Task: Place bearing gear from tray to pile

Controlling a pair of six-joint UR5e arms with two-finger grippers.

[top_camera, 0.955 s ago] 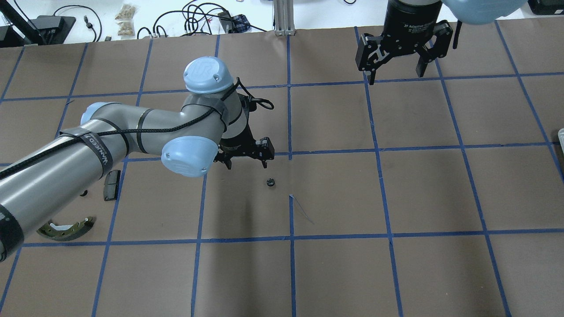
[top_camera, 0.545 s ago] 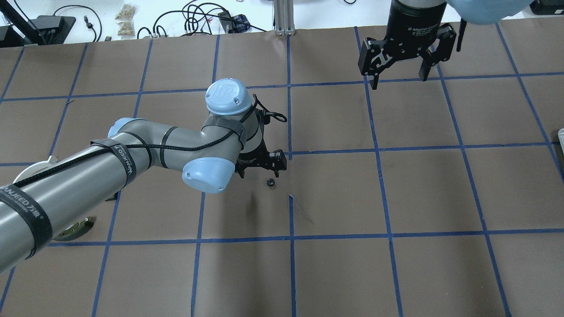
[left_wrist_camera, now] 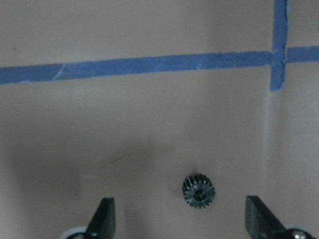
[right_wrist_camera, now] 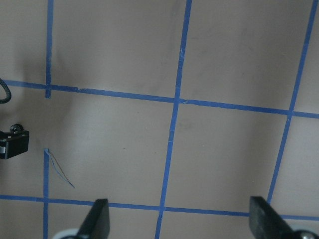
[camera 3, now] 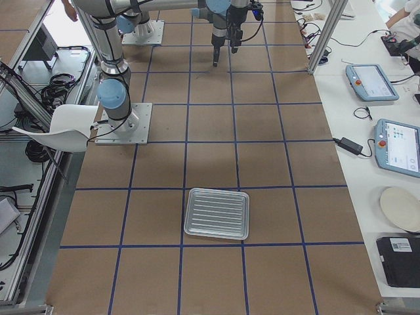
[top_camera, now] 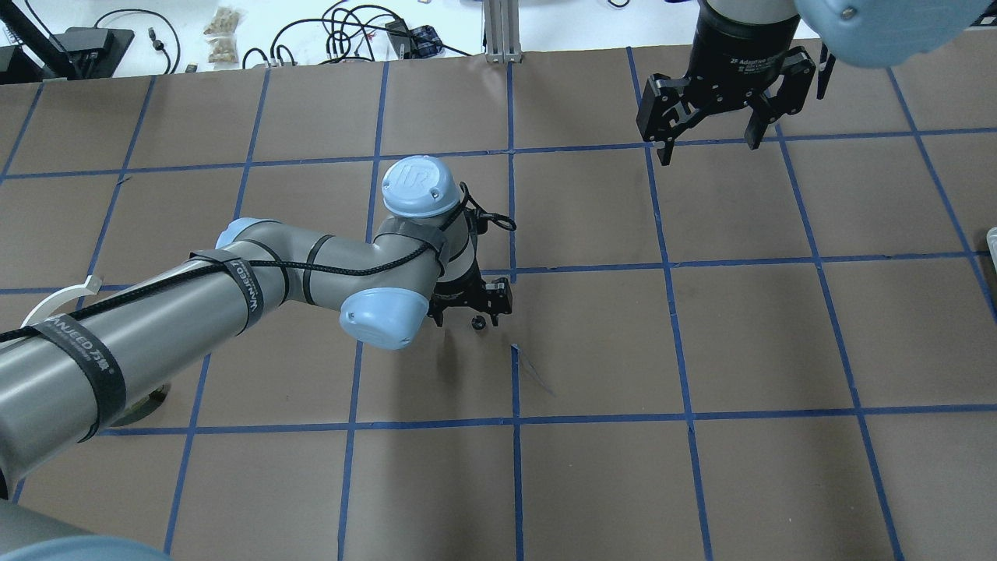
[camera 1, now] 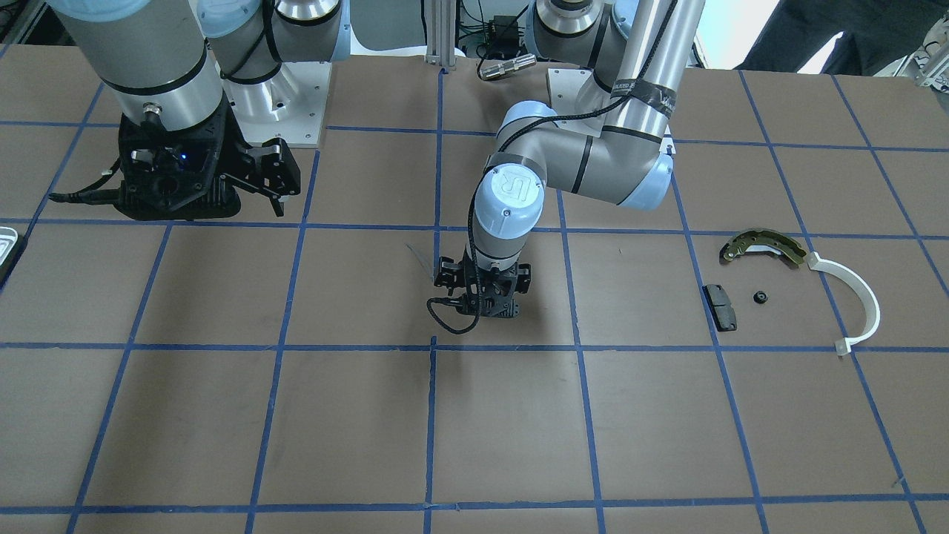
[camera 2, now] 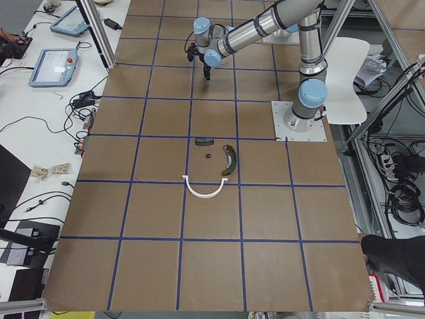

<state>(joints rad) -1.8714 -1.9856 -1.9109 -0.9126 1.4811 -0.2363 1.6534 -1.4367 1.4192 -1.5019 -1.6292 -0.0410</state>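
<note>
The bearing gear [left_wrist_camera: 198, 190], a small dark toothed wheel, lies on the brown table near a blue tape crossing and also shows in the overhead view [top_camera: 479, 322]. My left gripper [top_camera: 471, 314] is open right above it, and in the left wrist view [left_wrist_camera: 180, 221] the gear sits between the two fingertips, a little right of centre. My right gripper [top_camera: 709, 148] is open and empty, high at the far right. The pile lies at my left: brake shoe [camera 1: 764, 245], white half-ring [camera 1: 860, 297], dark pad [camera 1: 721, 306]. The tray [camera 3: 216, 213] lies at my far right.
A small black round part [camera 1: 759, 297] lies in the pile between the pad and the shoe. The left arm covers much of the pile in the overhead view. Cables and tablets lie beyond the table's far edge.
My left arm has swung right and come down toward the gear, so that its open fingers now stand over it. The right gripper has shifted slightly. The gear has not moved.
</note>
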